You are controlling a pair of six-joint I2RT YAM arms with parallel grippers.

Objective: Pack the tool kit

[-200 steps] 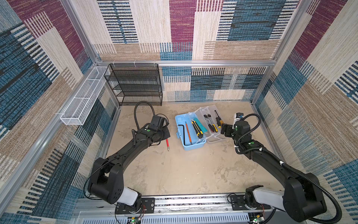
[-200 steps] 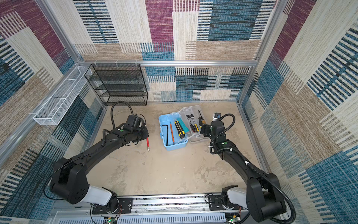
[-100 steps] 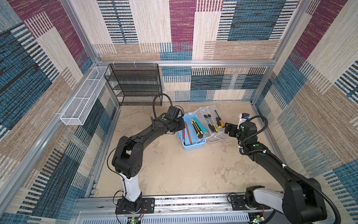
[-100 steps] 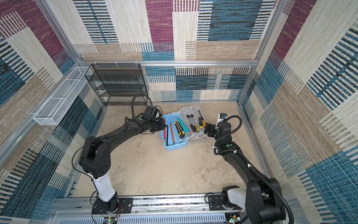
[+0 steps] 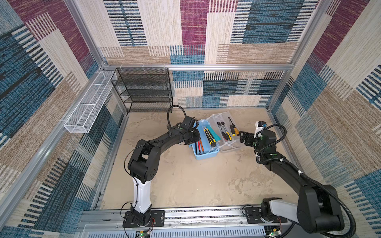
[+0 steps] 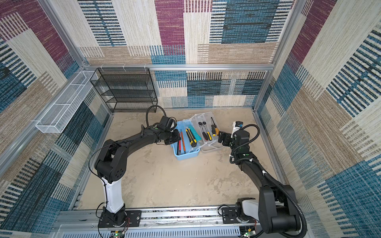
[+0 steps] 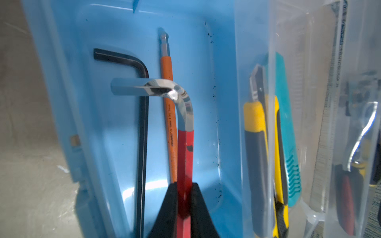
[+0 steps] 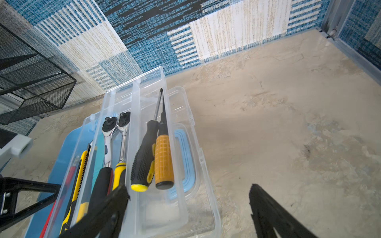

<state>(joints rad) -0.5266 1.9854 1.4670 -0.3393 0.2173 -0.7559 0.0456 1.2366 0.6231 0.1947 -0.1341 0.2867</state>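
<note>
Closest in, through the left wrist view: a pinch by the left gripper (image 7: pixel 184 186) on the sleeve of the red hex key (image 7: pixel 185 148), low inside the light-blue toolbox (image 7: pixel 99 31), no gap showing at either finger; how firm, impossible to tell. Just beyond: the key's bright bent end crossing over the black hex key (image 7: pixel 142 123) and the orange hex key (image 7: pixel 170 99), resting on them or hanging clear, unclear. Likely trouble from here: letting go with that bend riding on its neighbours, leaving the key propped or skewed and later fouling the clear tray (image 7: pixel 309 41) or the clear lid (image 8: pixel 208 206); also a knock to the tray's wall, just beside the fingers, on pulling out. Further over: right gripper (image 8: pixel 188 188) spread wide, holding nothing, one finger above the tray's end by the ratchets (image 8: pixel 115 127), the other above bare surface (image 8: pixel 288 103); a careless sweep there apt to shove tray, screwdrivers (image 8: pixel 162 156) and all. Shown by the left wrist view alone: the pinch and the crossed keys, hidden under the gripper's body in both top views. Shown by the right wrist view alone: the light-blue handle (image 8: pixel 185 152) under the clear lid. Given only in both top views: toolbox in the far half of the surface, between the two arms, and farthest off the black mesh shelf rack (image 5: pixel 144 88) at the back wall and the white mesh basket (image 5: pixel 86 111) along the side wall, well apart from the work.
</note>
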